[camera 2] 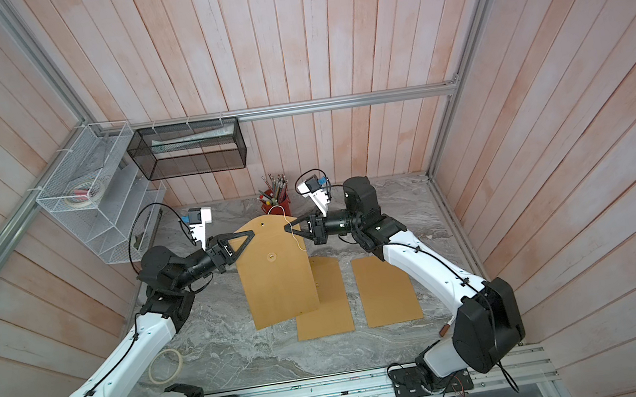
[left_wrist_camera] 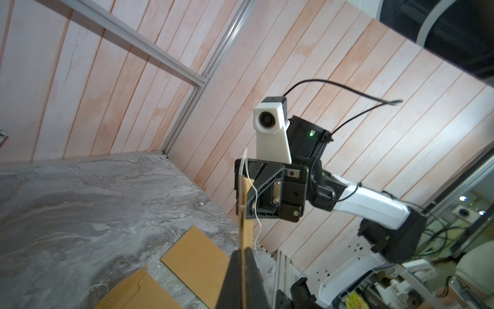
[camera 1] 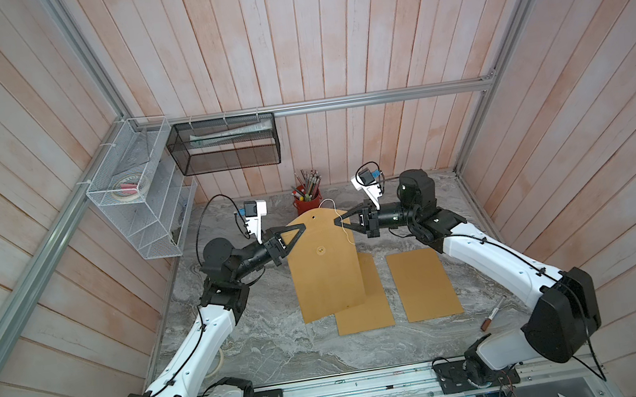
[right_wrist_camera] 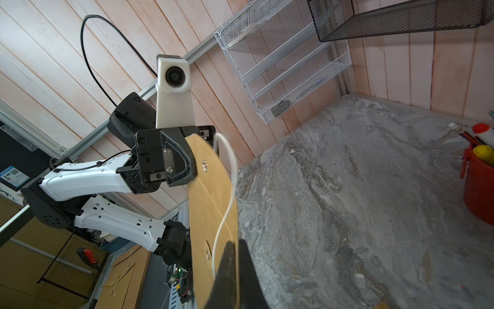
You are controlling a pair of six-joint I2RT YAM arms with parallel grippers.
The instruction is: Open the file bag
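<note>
Grippers (camera 1: pixel 303 230) (camera 1: pixel 336 218) both pinch one file bag (camera 1: pixel 327 281); two other bags (camera 1: pixel 369 311) (camera 1: pixel 423 283) lie flat.

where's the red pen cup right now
In both top views the red pen cup stands at the back centre of the table, just behind the lifted file bag.

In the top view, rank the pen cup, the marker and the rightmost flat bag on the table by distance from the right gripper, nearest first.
From the right gripper, shut on the file bag:
1. Pen cup, just beyond it, by the back wall.
2. Flat bag, on the table, nearer the front.
3. Marker, front right.
</note>
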